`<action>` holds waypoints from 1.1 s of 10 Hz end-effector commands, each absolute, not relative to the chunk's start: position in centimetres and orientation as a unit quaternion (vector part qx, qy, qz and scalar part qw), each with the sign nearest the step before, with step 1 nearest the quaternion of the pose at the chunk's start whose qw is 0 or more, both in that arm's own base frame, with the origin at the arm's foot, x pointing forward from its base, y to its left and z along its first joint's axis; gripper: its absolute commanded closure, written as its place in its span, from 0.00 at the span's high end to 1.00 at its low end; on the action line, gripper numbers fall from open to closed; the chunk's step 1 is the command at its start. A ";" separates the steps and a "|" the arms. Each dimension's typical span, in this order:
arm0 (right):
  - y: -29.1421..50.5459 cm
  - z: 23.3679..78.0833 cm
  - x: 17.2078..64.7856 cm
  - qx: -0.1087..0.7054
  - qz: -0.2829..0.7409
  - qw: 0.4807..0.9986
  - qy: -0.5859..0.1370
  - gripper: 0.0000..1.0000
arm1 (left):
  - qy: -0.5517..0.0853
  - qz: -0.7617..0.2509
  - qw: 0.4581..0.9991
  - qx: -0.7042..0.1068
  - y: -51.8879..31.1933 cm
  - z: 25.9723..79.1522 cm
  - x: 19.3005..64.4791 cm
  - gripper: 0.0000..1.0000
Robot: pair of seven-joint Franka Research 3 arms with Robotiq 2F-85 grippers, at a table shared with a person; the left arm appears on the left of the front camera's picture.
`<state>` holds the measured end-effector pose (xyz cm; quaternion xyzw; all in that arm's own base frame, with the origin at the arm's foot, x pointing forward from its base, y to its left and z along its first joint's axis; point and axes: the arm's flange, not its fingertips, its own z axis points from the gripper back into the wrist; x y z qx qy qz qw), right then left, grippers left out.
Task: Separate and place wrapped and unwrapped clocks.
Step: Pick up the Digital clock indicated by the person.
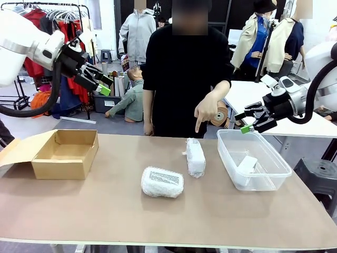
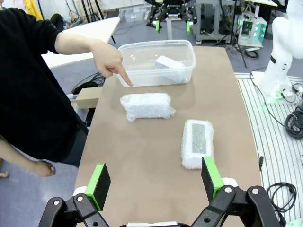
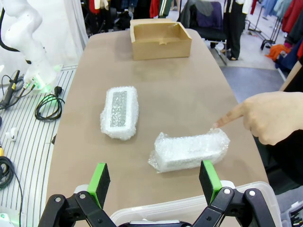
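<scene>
Front view: bubble-wrapped, grey-faced clock [image 1: 162, 182]

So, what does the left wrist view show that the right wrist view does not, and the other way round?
The left wrist view adds the bare white clock lying inside the clear bin. The right wrist view adds the open cardboard box. Both share the grey-faced wrapped clock, the plain wrapped clock and the person's pointing hand.

What the far bundle [image 1: 195, 157] holds is hidden; the clear bin [image 3: 161, 208] is cut off below.
</scene>
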<state>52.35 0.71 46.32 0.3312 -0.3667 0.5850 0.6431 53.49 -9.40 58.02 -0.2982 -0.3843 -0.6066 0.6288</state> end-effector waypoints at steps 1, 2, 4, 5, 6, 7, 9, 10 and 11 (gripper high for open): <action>0.7 46.5 52.4 0.330 0.586 0.643 -0.368 1.00 | -0.385 -0.606 0.628 -0.299 -9.4 58.1 53.4 1.00; 0.7 46.5 52.4 0.330 0.586 0.643 -0.368 1.00 | -0.385 -0.606 0.628 -0.299 -9.4 58.1 53.4 1.00; 0.7 46.5 52.4 0.330 0.586 0.643 -0.368 1.00 | -0.385 -0.606 0.628 -0.299 -9.4 58.1 53.4 1.00; 0.7 46.5 52.4 0.330 0.586 0.643 -0.368 1.00 | -0.385 -0.606 0.628 -0.299 -9.4 58.1 53.4 1.00; 0.7 46.5 52.4 0.330 0.586 0.643 -0.368 1.00 | -0.385 -0.606 0.628 -0.299 -9.4 58.1 53.4 1.00; 0.7 46.5 52.4 0.330 0.586 0.643 -0.368 1.00 | -0.385 -0.606 0.628 -0.299 -9.4 58.1 53.4 1.00; 0.7 46.5 52.4 0.330 0.586 0.643 -0.368 1.00 | -0.385 -0.606 0.628 -0.299 -9.4 58.1 53.4 1.00; 0.7 46.5 52.4 0.330 0.586 0.643 -0.368 1.00 | -0.385 -0.606 0.628 -0.299 -9.4 58.1 53.4 1.00; 0.7 46.3 52.3 0.331 0.585 0.643 -0.367 1.00 | -0.385 -0.606 0.628 -0.299 -9.4 58.1 53.4 1.00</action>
